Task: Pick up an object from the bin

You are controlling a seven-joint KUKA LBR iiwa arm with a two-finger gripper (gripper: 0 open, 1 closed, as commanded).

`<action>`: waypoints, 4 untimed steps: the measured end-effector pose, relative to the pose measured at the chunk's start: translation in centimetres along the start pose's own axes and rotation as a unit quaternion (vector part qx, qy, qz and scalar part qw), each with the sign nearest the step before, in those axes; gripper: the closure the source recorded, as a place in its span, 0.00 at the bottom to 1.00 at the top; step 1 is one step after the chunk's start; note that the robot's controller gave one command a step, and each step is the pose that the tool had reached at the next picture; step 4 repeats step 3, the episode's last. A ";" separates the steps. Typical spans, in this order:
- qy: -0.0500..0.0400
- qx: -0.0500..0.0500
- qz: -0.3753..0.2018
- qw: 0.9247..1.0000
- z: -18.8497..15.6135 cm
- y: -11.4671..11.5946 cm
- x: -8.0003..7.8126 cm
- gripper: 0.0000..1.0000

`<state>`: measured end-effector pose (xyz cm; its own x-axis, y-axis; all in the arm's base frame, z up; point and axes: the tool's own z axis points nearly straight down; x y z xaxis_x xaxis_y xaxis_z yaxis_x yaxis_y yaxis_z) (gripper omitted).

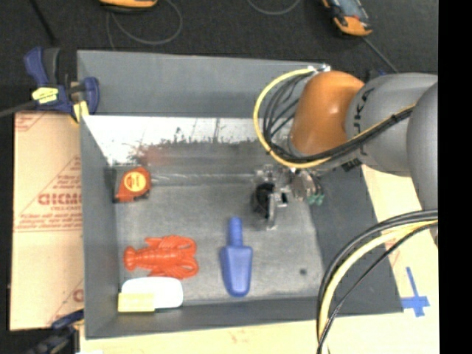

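Orange-capped arm [324,120], tool [270,203], blue scoop [237,265] near, lower left

Bright glare on far wall of the bin [177,131]; surroundings dark.

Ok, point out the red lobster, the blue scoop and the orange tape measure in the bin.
lobster [164,257]: camera view, on the middle of its body.
scoop [237,266]: camera view, on its wide lower end.
tape measure [133,184]: camera view, on its round face.
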<state>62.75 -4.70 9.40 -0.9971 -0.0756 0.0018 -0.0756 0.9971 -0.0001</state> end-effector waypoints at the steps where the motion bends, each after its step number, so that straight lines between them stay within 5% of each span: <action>1: 0.000 0.000 0.000 1.000 -1.9 0.0 0.0 1.00; 4: -0.003 0.001 0.000 1.000 -5.3 -0.1 -0.2 1.00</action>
